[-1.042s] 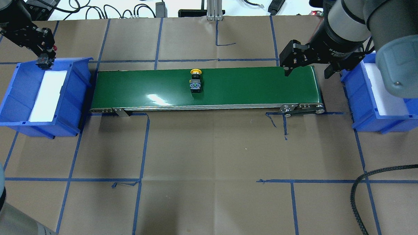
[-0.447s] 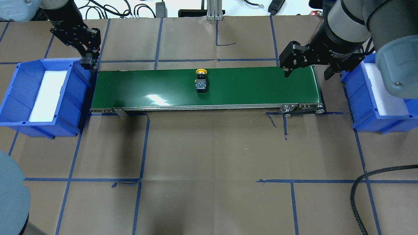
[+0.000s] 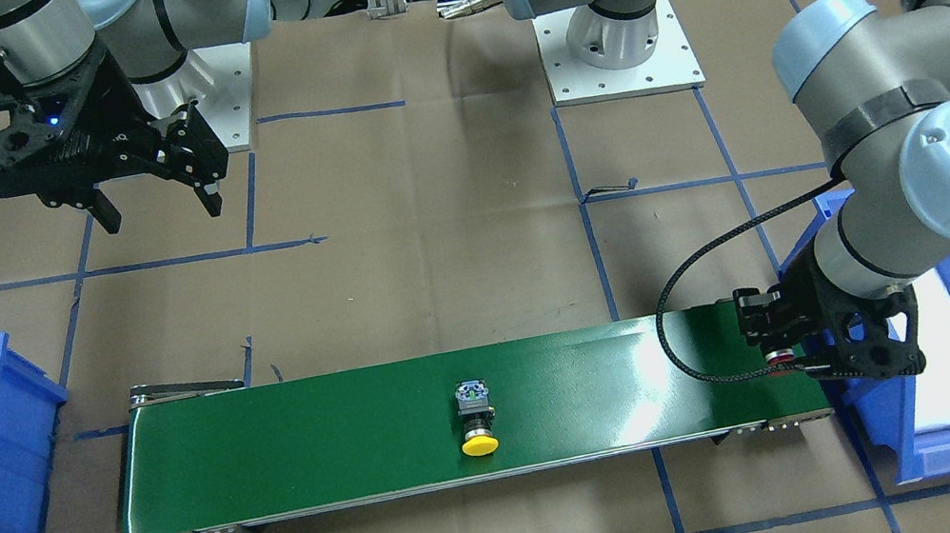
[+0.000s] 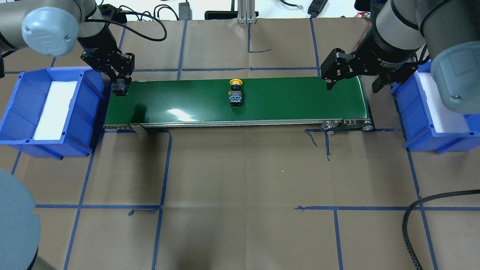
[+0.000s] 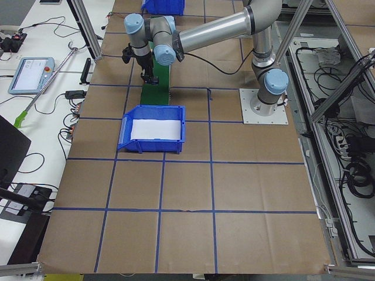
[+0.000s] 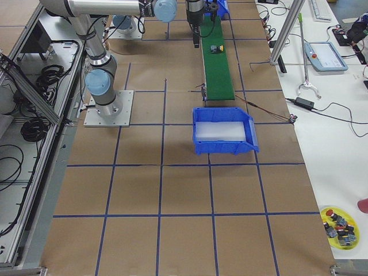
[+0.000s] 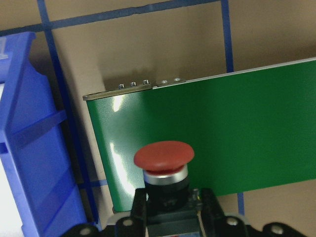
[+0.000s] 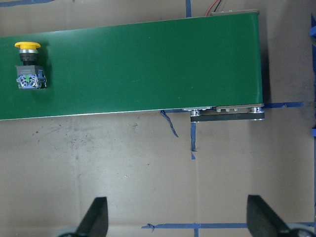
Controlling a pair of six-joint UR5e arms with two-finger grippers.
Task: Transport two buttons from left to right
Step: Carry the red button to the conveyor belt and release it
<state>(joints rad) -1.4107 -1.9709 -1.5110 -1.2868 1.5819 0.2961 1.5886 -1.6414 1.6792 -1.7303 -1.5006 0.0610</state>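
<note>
My left gripper (image 4: 120,87) is shut on the red button (image 7: 164,158) and holds it just above the left end of the green conveyor belt (image 4: 297,101). The red cap faces the wrist camera, and the button also shows in the front view (image 3: 777,358). The yellow button (image 4: 235,93) lies on its side near the middle of the belt, cap toward the far edge. It also shows in the right wrist view (image 8: 28,64). My right gripper (image 4: 352,85) is open and empty, hovering over the table beside the belt's right end.
A blue bin (image 4: 21,103) with a white liner stands left of the belt. A second blue bin (image 4: 420,117) stands at its right end. Blue tape lines cross the brown paper table. A black cable (image 4: 410,229) loops at the front right.
My left gripper has carried the red button from over the left bin rightward to the belt's left end. The yellow button has drifted right along the belt. The right arm has not moved.
</note>
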